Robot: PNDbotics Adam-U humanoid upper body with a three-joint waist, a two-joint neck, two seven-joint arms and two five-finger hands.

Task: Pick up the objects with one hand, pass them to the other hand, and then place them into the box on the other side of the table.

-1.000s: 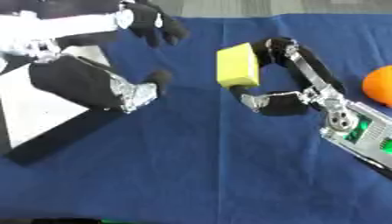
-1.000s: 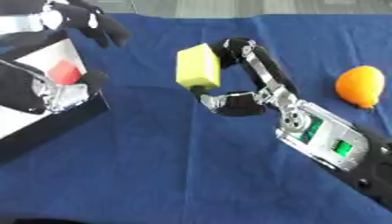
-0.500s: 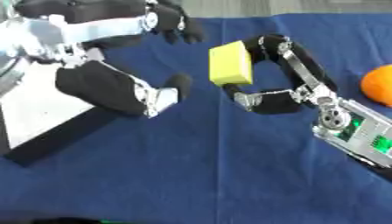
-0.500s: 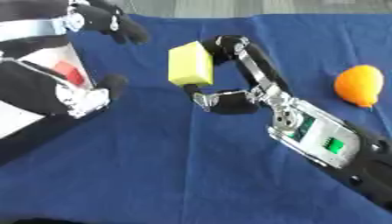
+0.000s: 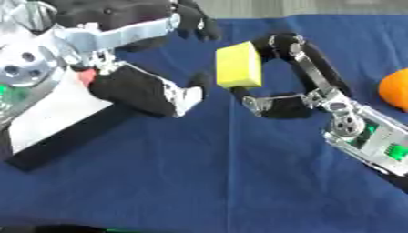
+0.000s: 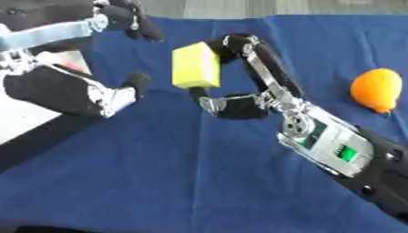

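Above the middle of the blue cloth-covered table (image 6: 199, 182): a yellow rectangular foam block (image 6: 195, 66), pinched between curled fingers and thumb of the black-and-silver right hand (image 6: 239, 86). Just left of it, close but apart, the black left hand (image 5: 151, 68), fingers spread wide, holding nothing. Behind that hand, a white box with black walls (image 5: 56, 113). At the right edge, 1 orange round fruit (image 6: 376, 90).

You are working at what looks like a robot test bench in a lab: the counter (image 6: 199, 182) is draped in a plain blue cloth, and on it lie a few staged props only, a white box with a black rim (image 5: 48, 123) and an orange fruit (image 6: 376, 89). A strip of pale floor shows beyond the far edge.
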